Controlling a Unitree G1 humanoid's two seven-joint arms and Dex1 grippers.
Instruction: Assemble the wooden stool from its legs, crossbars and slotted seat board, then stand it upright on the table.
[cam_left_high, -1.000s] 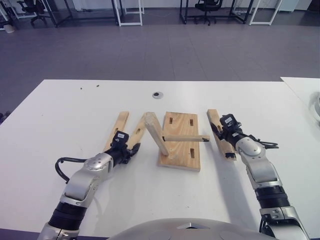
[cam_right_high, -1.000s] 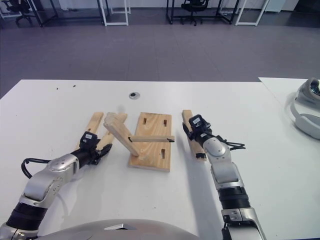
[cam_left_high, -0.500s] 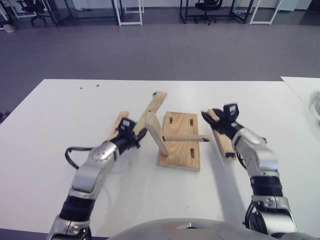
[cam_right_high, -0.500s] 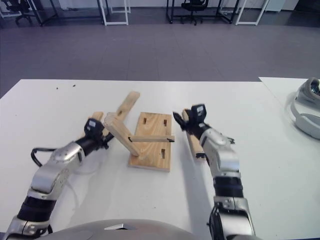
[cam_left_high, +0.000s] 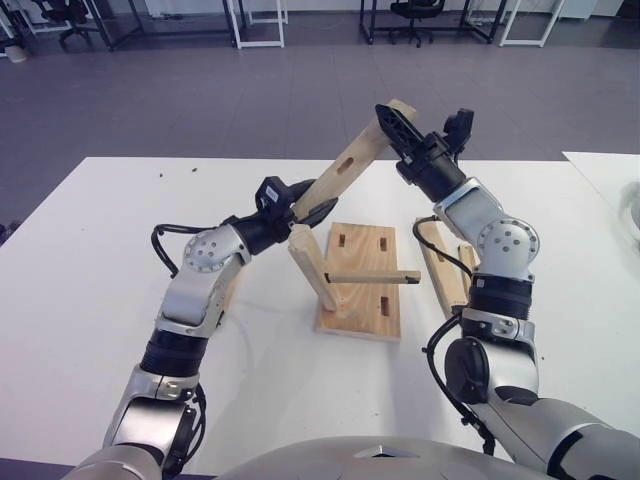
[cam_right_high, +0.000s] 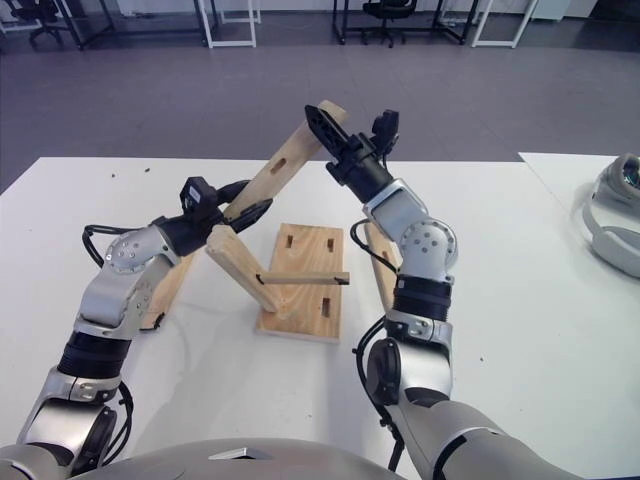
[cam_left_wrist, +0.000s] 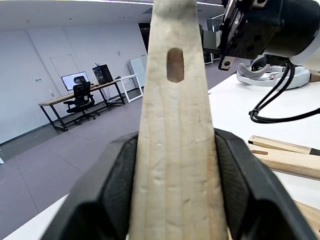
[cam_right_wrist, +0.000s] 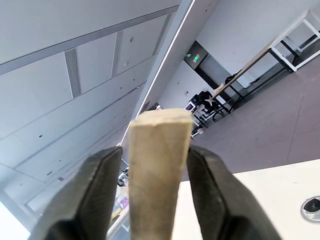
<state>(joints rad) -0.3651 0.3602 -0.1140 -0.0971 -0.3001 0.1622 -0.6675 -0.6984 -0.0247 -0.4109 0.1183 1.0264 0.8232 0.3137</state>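
Observation:
A slotted seat board lies flat on the white table. One leg stands tilted in it, and a crossbar juts sideways from that leg. A second wooden leg is held slanting in the air above the board. My left gripper is shut on its lower end, its fingers pressing both sides. My right gripper is shut on the upper end, whose tip sits between its fingers. Two more legs lie on the table, one right of the board, one under my left arm.
A white headset rests on a neighbouring table at the far right. The white table has free room on its left side and along its front edge. Desks and office chairs stand far behind on the grey floor.
My left gripper has lifted its leg off the table and swung it up. My right gripper has left the leg on the table and risen to shut on the raised leg's top end.

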